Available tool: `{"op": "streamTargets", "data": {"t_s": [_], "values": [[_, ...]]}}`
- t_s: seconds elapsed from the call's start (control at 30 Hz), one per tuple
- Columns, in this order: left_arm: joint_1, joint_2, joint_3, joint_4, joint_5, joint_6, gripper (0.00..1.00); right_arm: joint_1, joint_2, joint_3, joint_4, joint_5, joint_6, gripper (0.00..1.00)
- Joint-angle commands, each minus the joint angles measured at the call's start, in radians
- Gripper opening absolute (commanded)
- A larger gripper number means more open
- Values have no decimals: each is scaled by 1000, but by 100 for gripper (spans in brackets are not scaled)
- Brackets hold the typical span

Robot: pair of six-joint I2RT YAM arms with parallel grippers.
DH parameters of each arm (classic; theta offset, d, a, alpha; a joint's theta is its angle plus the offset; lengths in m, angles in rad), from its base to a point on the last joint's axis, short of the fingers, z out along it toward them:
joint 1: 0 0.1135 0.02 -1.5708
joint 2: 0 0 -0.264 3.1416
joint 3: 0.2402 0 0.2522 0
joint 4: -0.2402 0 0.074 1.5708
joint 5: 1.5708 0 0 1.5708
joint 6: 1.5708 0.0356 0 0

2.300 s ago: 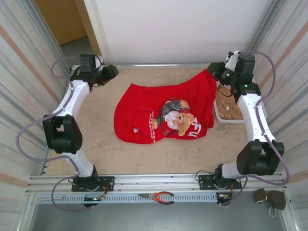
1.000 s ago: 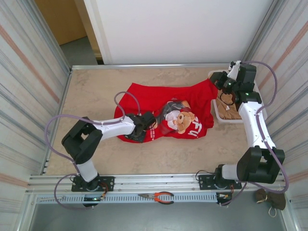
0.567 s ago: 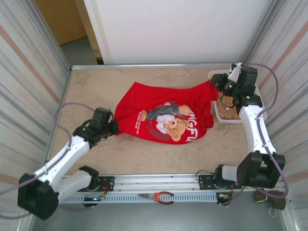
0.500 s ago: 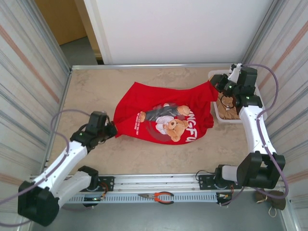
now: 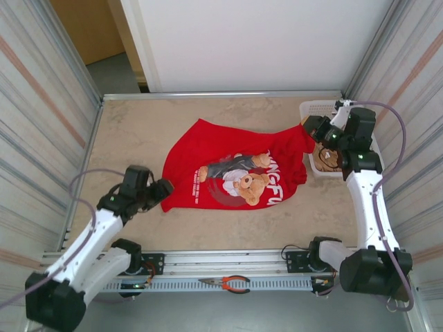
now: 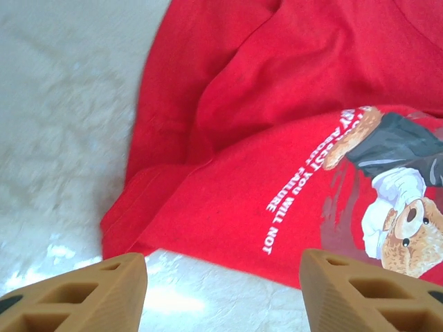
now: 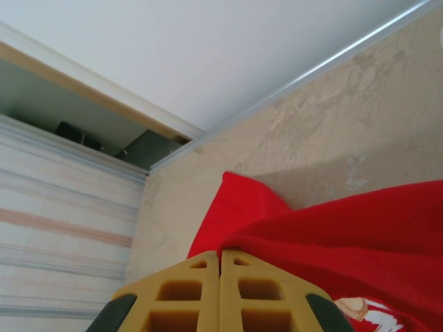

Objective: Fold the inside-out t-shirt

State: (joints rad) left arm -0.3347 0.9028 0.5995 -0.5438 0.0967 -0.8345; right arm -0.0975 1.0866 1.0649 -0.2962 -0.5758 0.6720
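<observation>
Since half a second earlier, we see the left gripper (image 5: pixel 160 188) slide a little toward the near left edge of the table (image 5: pixel 131 131) and let go of the red t-shirt (image 5: pixel 221 149). Its jaws now stand wide apart with nothing between them. In the left wrist view, the left gripper (image 6: pixel 221 290) has its two tan fingertips (image 6: pixel 90 290) low in the frame, bare table between them, and the t-shirt (image 6: pixel 263 83) just beyond, with its near hem lying flat. The cloth has settled and spread, with its bear print (image 5: pixel 243 181) and white lettering facing up. The right gripper (image 5: pixel 308 128) has shifted slightly to the right and nearer. It is closed on the shirt's far right corner and lifts it into a peak beside the white basket (image 5: pixel 315 108), which holds a tan cloth (image 5: pixel 324 160). In the right wrist view, the right gripper (image 7: pixel 220 290) has its fingers pressed together, with the red t-shirt (image 7: pixel 332 235) falling away just past them toward the table's centre.
</observation>
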Motion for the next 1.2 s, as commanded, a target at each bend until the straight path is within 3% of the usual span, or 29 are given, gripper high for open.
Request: {"op": "streamTargets", "data": {"t_s": [0.0, 0.23, 0.47, 0.7, 1.17], "values": [[8, 197, 185, 87, 11, 193, 61, 6, -38, -44, -28, -14, -6, 0], [11, 828, 769, -30, 29, 510, 56, 13, -38, -142, -15, -19, -23, 0], [25, 1235, 1236, -200, -5, 618, 52, 23, -37, -201, 2, -12, -26, 0], [46, 1395, 1405, -231, 18, 634, 52, 34, -23, -216, 14, -10, -26, 0], [47, 1515, 1511, -217, 88, 602, 51, 41, -14, -209, 15, -4, -28, 0]]}}
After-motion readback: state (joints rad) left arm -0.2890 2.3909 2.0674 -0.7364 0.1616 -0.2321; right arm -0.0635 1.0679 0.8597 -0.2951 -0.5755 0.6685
